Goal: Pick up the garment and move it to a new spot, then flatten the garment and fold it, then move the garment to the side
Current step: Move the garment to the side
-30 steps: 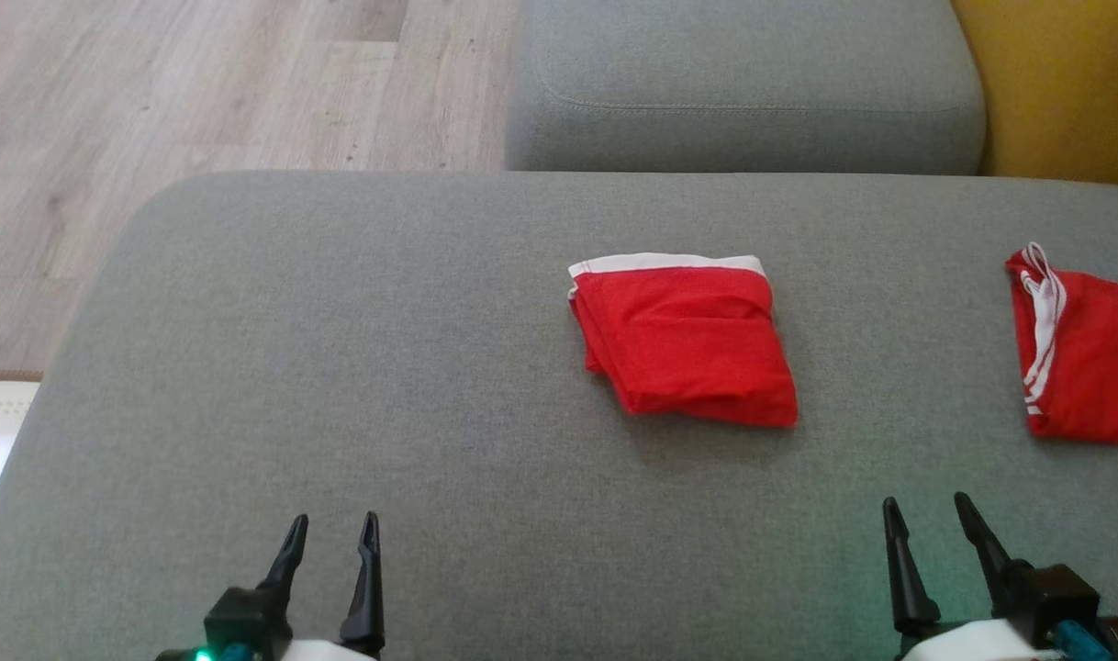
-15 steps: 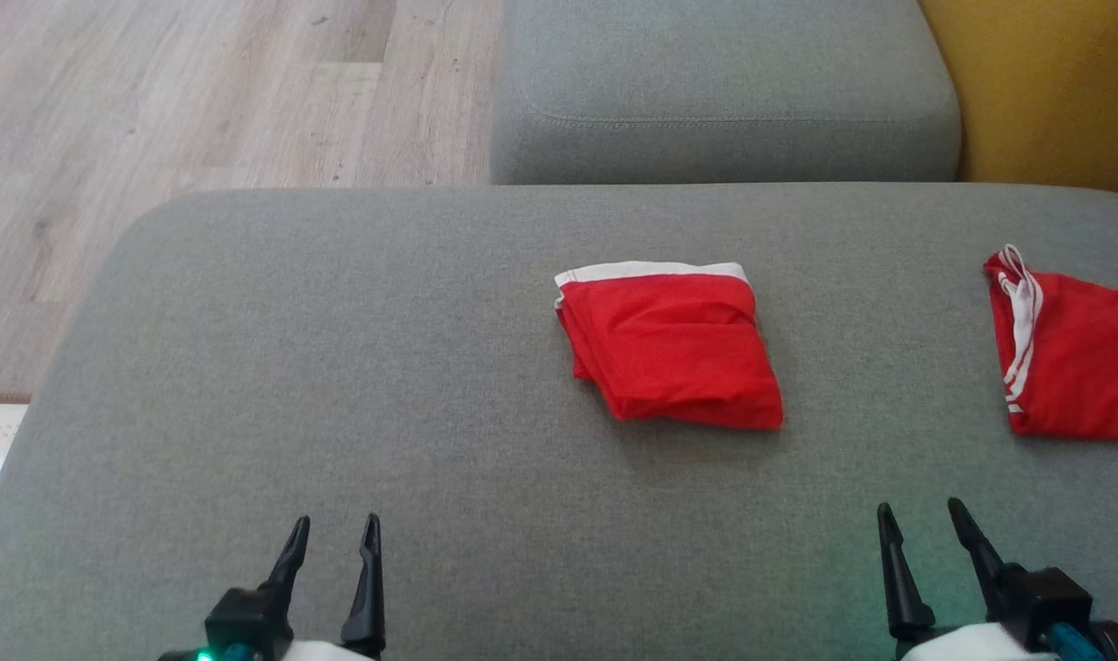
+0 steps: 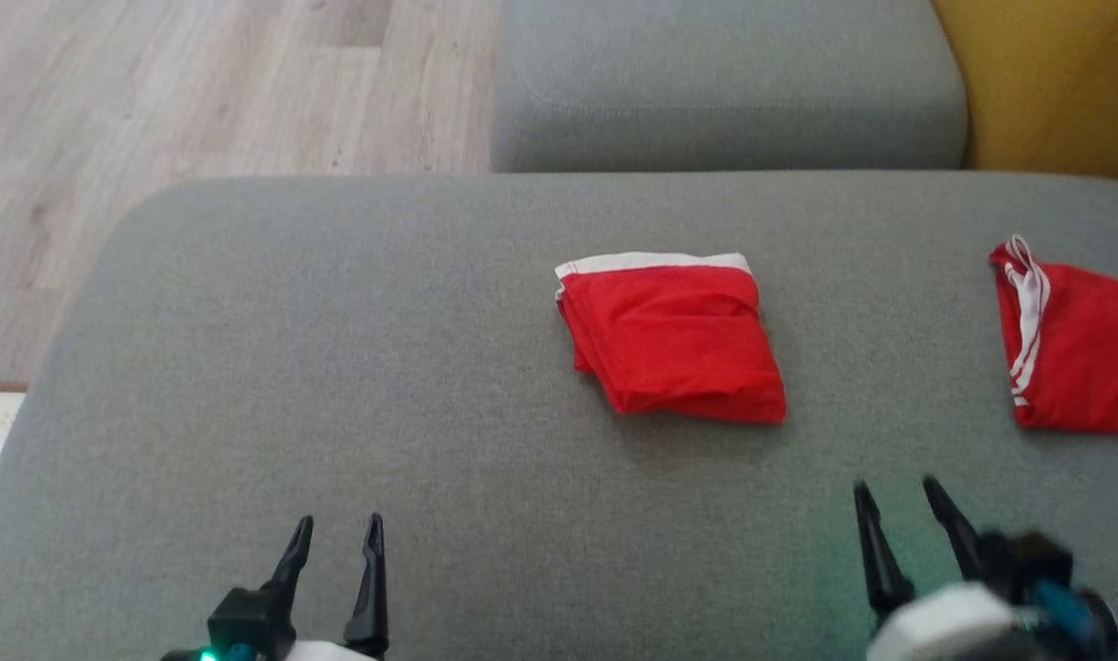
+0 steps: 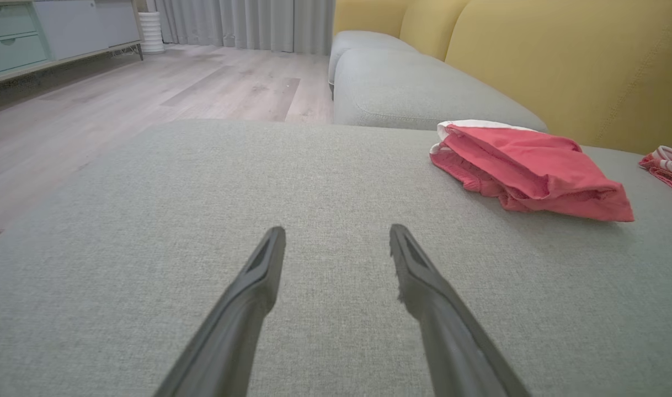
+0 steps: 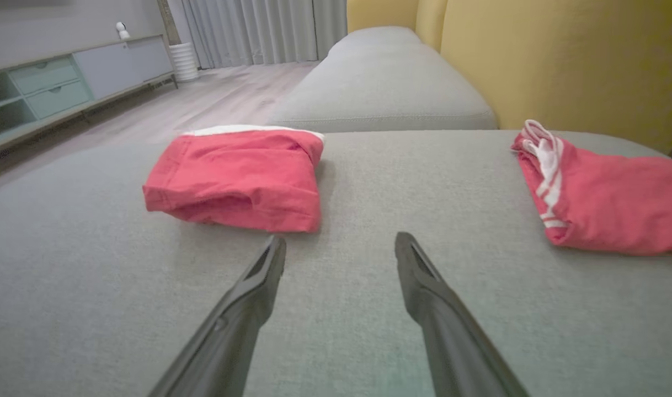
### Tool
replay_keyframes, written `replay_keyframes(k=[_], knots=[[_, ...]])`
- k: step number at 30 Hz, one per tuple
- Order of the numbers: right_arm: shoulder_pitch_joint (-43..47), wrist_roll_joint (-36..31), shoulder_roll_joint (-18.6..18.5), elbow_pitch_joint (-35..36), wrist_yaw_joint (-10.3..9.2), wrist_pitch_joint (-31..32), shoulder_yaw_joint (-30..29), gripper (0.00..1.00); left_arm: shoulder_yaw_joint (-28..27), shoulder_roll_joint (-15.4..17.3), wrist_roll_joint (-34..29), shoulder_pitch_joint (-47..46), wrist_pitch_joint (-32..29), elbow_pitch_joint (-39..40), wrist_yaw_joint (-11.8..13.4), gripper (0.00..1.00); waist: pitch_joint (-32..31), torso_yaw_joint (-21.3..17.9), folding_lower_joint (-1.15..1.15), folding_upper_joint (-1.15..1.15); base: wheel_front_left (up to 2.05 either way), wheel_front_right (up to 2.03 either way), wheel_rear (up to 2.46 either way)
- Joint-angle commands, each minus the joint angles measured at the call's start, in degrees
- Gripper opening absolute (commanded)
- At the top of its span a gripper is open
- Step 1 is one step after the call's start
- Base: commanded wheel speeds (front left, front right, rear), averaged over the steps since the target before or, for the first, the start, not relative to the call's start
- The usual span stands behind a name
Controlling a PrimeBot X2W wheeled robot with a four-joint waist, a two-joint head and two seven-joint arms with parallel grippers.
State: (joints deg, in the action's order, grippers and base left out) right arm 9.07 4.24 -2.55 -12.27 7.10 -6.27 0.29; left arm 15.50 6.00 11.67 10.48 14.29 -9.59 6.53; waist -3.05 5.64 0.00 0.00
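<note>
Both left gripper (image 3: 339, 520) and right gripper (image 3: 895, 485) gape empty; the soft, light garment (image 3: 674, 340), at eleven o'clock from the right one, probably needs pinching through its layered near edge.

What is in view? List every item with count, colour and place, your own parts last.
folded garment: 1, red with a white band, centre of the near cushion
second garment: 1, red with white stripes, right edge of the near cushion
near cushion: 1, grey, under both garments
far cushion: 1, grey, behind the near one
backrest: 1, yellow, far right
floor: 1, pale wood, far left
cabinet: 1, grey and pale green, across the floor
curtains: 1 set, grey, far wall
left end effector: 1, dark, lower left, open, empty
right end effector: 1, dark, lower right, open, empty
</note>
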Motion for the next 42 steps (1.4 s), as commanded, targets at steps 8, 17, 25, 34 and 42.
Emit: replay_keyframes(k=[8, 17, 25, 34, 42], knots=[[-19.94, 10.77, -4.07, 4.3, 0.39, 23.7, 2.13, 1.0, -0.74, -0.91, -1.11, -5.39, 0.71, 1.72, -1.24, 1.0, 6.8, 2.5, 0.0, 0.0, 0.0, 0.0, 0.0], [-33.71, 14.96, -4.22, -5.8, 0.39, 38.66, -1.1, 1.0, 1.66, -2.06, -1.23, -10.11, 0.71, 1.07, -2.14, 1.0, 12.4, 7.97, 0.0, 0.0, 0.0, 0.0, 0.0], [-41.18, 12.8, -4.51, -18.35, 0.39, 41.06, -4.8, 1.0, 3.6, -2.75, -0.75, -11.89, 0.71, 0.11, -2.07, 1.0, 14.82, 11.04, 0.0, 0.0, 0.0, 0.0, 0.0], [-47.08, 18.62, -4.72, -22.06, 0.39, 39.8, -4.94, 0.0, 2.61, -2.98, 0.03, -12.65, 0.71, 1.56, -0.6, 1.0, 16.23, 5.38, 0.0, 0.0, 0.0, 0.0, 0.0], [-52.23, 19.39, -15.32, -17.7, 0.39, 41.38, -6.26, 0.0, 3.6, -2.95, -1.29, -13.98, 0.71, 2.12, -2.17, 1.0, 18.31, -3.76, 0.0, 0.0, 0.0, 0.0, 0.0]])
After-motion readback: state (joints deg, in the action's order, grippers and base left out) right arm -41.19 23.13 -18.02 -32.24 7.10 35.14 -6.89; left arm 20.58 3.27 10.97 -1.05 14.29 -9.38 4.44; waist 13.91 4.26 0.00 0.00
